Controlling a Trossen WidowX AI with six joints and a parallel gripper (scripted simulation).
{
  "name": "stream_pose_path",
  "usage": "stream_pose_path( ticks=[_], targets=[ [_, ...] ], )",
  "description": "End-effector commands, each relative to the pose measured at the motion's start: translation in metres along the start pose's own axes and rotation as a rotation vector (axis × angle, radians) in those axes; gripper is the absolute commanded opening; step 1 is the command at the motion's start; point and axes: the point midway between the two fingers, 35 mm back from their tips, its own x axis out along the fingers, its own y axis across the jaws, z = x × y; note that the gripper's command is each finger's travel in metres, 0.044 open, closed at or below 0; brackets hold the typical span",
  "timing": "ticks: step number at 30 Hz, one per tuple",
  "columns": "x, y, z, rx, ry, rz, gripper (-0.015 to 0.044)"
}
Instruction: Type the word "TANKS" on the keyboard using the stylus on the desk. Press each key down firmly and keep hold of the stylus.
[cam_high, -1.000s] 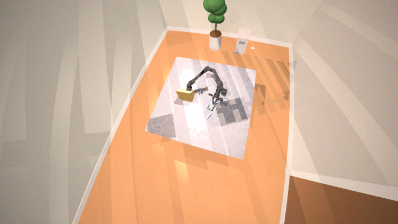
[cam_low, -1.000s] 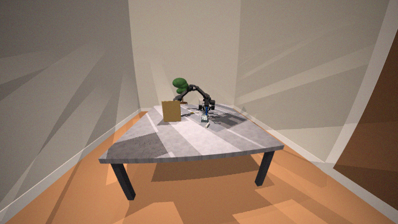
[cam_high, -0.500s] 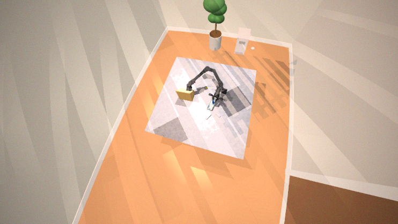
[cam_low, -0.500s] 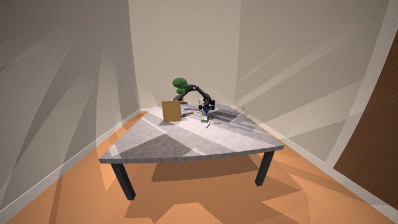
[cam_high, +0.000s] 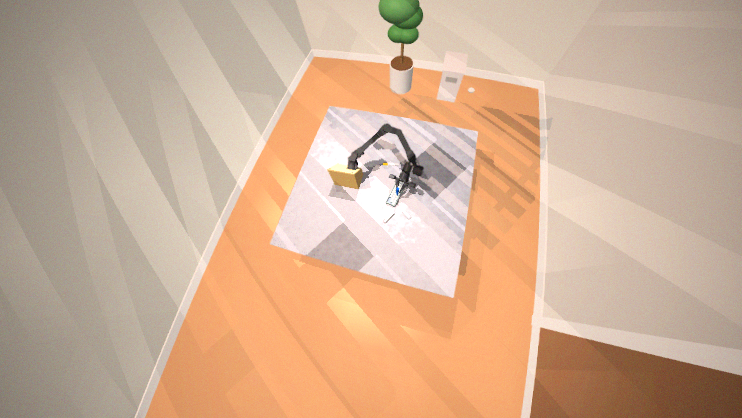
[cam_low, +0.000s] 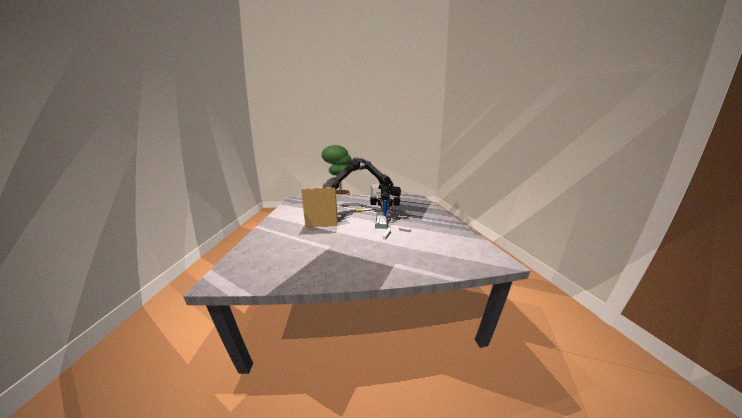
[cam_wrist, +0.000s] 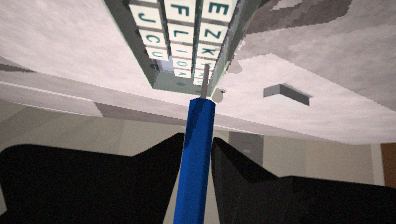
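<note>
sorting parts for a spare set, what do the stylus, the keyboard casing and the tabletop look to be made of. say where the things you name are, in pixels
Stylus (cam_high: 397, 191) (cam_low: 385, 207) (cam_wrist: 196, 160): probably painted wood or plastic, smooth blue barrel, with a thin grey tip that could be metal.
Keyboard casing (cam_wrist: 134, 45): likely plastic, plain grey-green walls.
Tabletop (cam_high: 332, 212) (cam_low: 249, 259): stone or concrete, perhaps laminate, mottled grey.
</note>
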Motion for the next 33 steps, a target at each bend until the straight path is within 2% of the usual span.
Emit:
stream_pose_path(
  ticks=[1,33],
  targets=[
    [0.001,0.000,0.000,0.004,-0.004,0.001,0.0081],
    [0.008,0.000,0.012,0.004,-0.004,0.001,0.0081]
  ],
)
